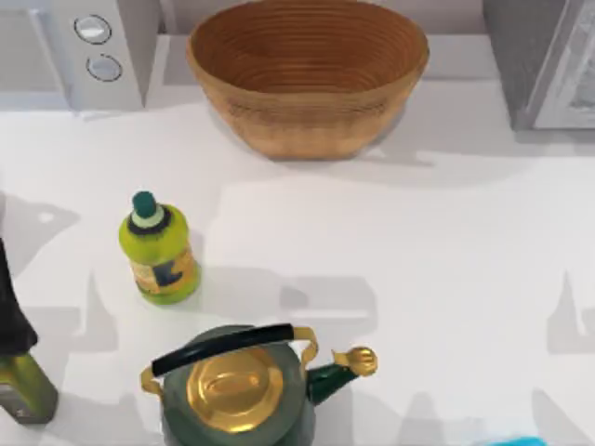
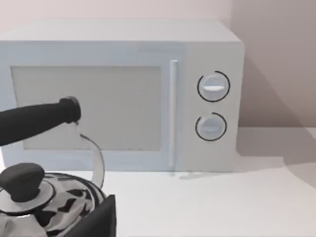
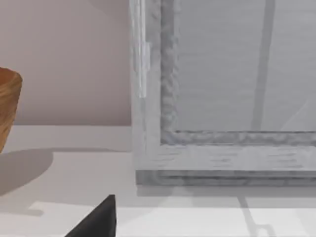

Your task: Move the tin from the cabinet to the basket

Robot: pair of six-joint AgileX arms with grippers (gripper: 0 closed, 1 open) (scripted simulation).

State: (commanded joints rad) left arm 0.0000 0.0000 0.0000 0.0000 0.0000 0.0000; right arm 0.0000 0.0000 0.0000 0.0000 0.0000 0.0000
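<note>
While the white tabletop fills most of the top view, the basket is seen at the upper centre of the frame, its woven bowl holding nothing visible. The cabinet is cut off by the upper right corner, grey-sided with a paler panelled door; in the right wrist view that door is seen close up and appears closed, with a sliver of the basket's rim at the picture's left edge. The tin cannot be made out in any view, so its place cannot be told. A white microwave with two round knobs is set at the upper left of the top view and is faced squarely in the left wrist view. A yellow-green bottle with a dark green cap stands upright at the left of centre, well apart from the basket. A dark green kettle with a gold lid and black handle sits at the lower centre, spout toward the right. A dark olive bottle is partly cut off at the lower left edge. In the left wrist view a patterned kettle with a black handle is seen in the lower left, before the microwave. A dark finger tip of the left hand and one of the right hand are caught at the lower edges of the wrist views; whether either hand's fingers are apart or together cannot be told.
</note>
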